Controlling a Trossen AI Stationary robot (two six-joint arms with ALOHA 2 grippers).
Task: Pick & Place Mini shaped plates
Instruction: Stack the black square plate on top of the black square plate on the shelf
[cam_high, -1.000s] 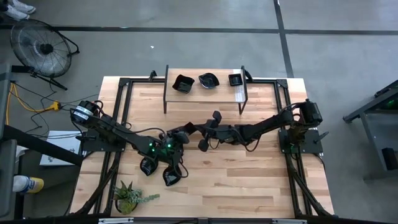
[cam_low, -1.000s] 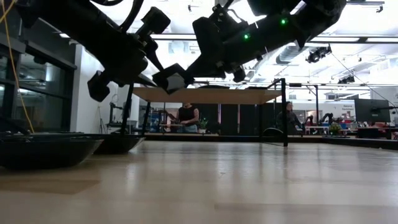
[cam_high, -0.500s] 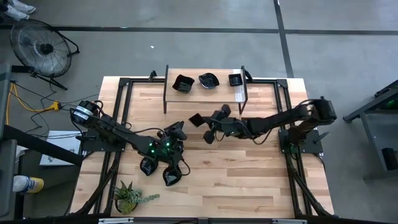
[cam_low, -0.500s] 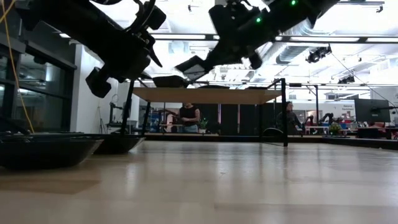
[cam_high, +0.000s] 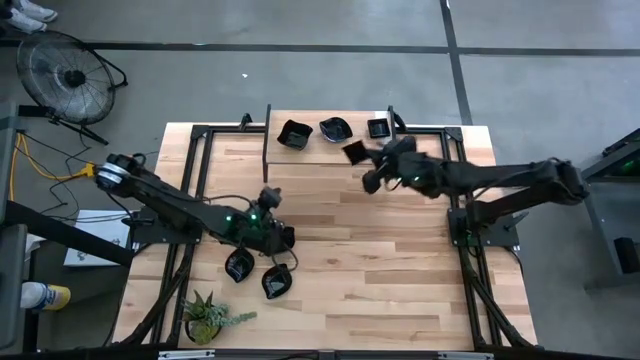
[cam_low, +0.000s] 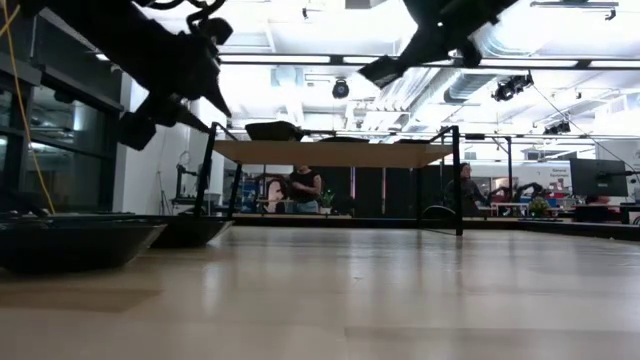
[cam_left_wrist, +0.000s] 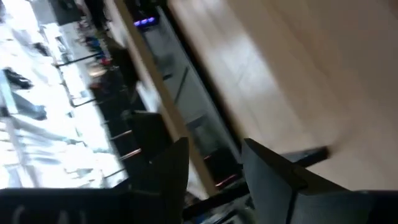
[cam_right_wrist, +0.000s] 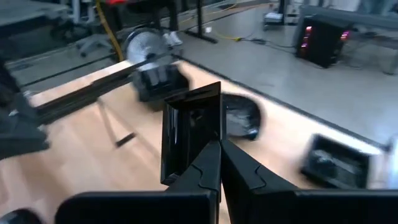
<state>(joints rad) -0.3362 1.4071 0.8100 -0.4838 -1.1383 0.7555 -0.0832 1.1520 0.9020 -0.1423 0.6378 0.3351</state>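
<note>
We carry a small square black plate (cam_right_wrist: 189, 134) in our right gripper (cam_high: 372, 160), jaws pinched together on its rim so the dish stands on edge. From above it shows over the front part of the raised wooden shelf (cam_high: 330, 150) at the table's far side, beside the three plates already set there: a rounded-square dish (cam_high: 294, 134), a wavy-edged dish (cam_high: 335, 130) and a small square dish (cam_high: 379, 128). We judge the edge grip is chosen so the plate can be lowered onto the small square dish, though it must be tipped flat first.

Our left gripper (cam_high: 268, 205) hangs over the table's middle with its fingers (cam_left_wrist: 171, 177) apart and nothing between them. Just near it, two more black plates (cam_high: 240, 265) and (cam_high: 276, 283) wait on the wood, close to the potted plant (cam_high: 205, 315), likely the next to be fetched.
</note>
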